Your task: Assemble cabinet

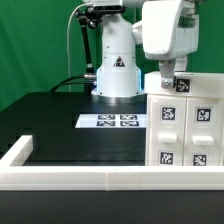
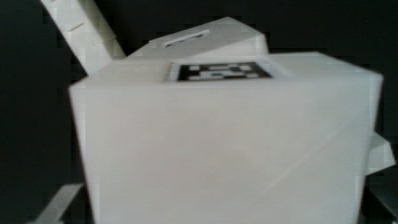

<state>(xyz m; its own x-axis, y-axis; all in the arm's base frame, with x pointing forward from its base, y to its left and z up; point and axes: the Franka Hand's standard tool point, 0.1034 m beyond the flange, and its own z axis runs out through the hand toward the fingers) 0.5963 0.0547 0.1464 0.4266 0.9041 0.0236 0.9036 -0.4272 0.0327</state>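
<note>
So my gripper (image 1: pixel 178 84) is parked astride the white block on top of the cabinet (image 1: pixel 185 125), over on the exterior view's right. Honestly I can't tell whether I've got hold of anything: only the near finger shows in front of the top block from outside, and in the wrist view the big white block (image 2: pixel 222 140) fills nearly the whole picture, so the tips don't show at all. Could be gripping the block, could just be straddling it, no idea

The cabinet itself sits up against the long white rail (image 1: pixel 90 172) at the front of the table (image 1: pixel 50 120), on its right-hand stretch. Front face shows two tall panels with handles and marker tags on them. From the wrist I see one tag on top of the box and some angled white pieces poking up behind it, can't make out what they are.

Further out, the marker board (image 1: pixel 112 121) lies flat in the middle of the table, just in front of my base.

Progress-wise I'd guess the main body is pretty much together, since it already looks like one solid box. What's left is probably a last panel or seating something on top, but that's my read, not something I can actually see
</note>
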